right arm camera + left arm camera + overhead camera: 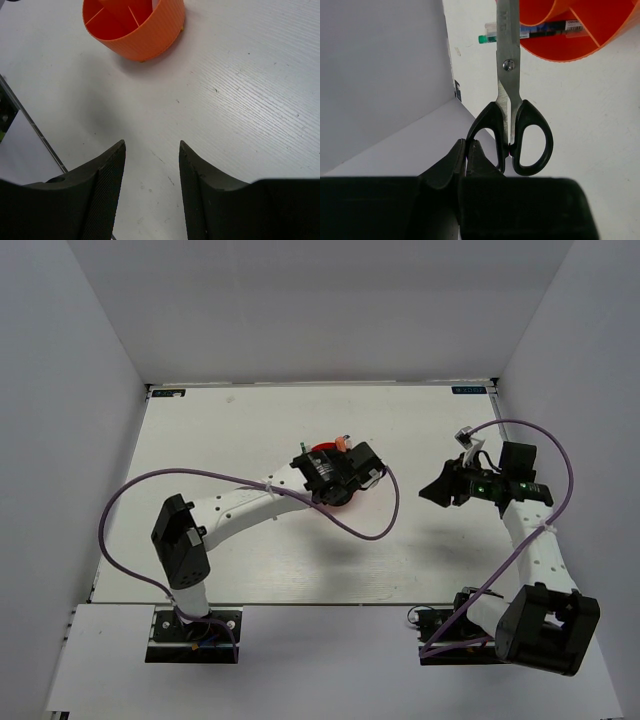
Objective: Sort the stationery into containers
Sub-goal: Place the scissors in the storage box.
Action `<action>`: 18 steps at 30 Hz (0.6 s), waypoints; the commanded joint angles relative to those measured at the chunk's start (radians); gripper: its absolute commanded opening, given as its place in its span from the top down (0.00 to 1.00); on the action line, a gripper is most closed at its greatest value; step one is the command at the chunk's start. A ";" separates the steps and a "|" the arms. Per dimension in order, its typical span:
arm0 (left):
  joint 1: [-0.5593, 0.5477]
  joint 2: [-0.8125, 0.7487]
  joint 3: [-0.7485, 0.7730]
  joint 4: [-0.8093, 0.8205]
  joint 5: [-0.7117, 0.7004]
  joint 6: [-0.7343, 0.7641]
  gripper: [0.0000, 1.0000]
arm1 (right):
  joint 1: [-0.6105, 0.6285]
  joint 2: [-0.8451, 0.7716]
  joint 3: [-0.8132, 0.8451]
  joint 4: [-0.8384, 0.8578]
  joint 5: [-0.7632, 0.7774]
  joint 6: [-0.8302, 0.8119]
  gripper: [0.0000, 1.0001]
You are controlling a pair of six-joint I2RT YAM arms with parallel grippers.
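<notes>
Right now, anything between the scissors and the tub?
Nothing visible. The scissors have their blades at the tub rim in the left wrist view. One thing to watch: a pen lies across the compartment just behind the blades, its green end poking past the rim.

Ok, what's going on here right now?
The left gripper has its jaws shut on the black handle of the scissors, with the blades reaching over the orange tub. A pen already lies at the tub. The right gripper hangs off to the side above the table, jaws open and empty.
</notes>
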 commanded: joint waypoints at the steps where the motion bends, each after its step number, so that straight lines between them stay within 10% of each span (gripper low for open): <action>1: -0.006 0.005 -0.029 0.030 -0.012 0.040 1.00 | -0.016 -0.030 0.000 0.011 -0.022 0.009 0.50; 18: -0.008 0.018 -0.110 0.101 -0.038 0.173 1.00 | -0.063 -0.038 -0.001 0.011 -0.060 0.029 0.50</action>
